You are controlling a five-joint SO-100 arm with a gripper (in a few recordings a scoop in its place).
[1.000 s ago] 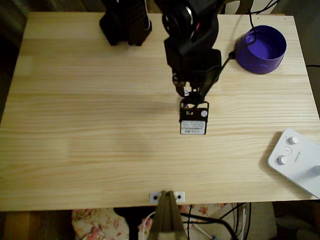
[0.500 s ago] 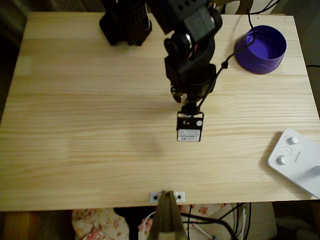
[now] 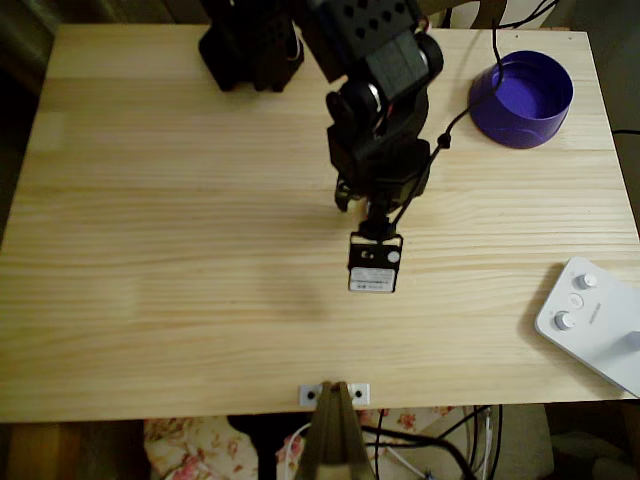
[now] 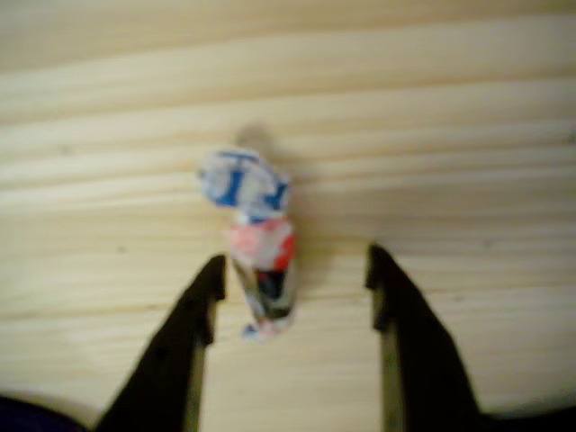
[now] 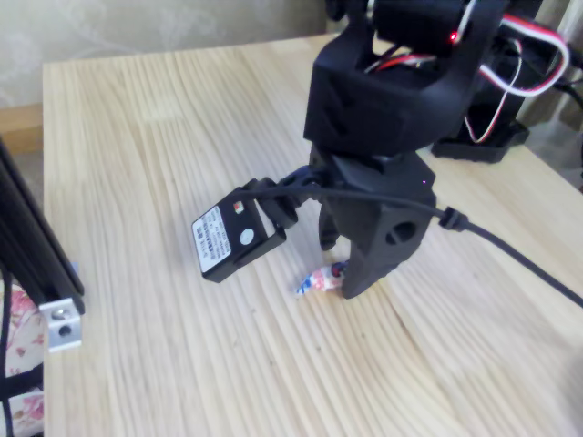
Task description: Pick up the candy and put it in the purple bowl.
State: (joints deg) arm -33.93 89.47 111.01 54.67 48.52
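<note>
The candy (image 4: 258,245) lies on the wooden table, a small wrapped sweet with blue, red and white print and twisted ends. In the wrist view it sits between the fingers of my gripper (image 4: 292,292), closer to the left finger (image 4: 200,310). The gripper is open and stands low over the table around the candy. In the fixed view the candy (image 5: 319,279) pokes out beside the black fingertips of the gripper (image 5: 339,266). From overhead, my black arm (image 3: 378,110) covers the candy. The purple bowl (image 3: 497,112) stands at the table's back right, empty, well away from the gripper.
A white device with knobs (image 3: 595,320) lies at the front right edge. The arm's black base (image 3: 250,45) stands at the back. A small metal bracket (image 3: 335,393) is fixed to the front edge. A black cable (image 3: 470,100) runs from the arm towards the bowl.
The arm has shifted a little to the left and towards the front edge in the overhead view, its wrist camera module moving with it.
</note>
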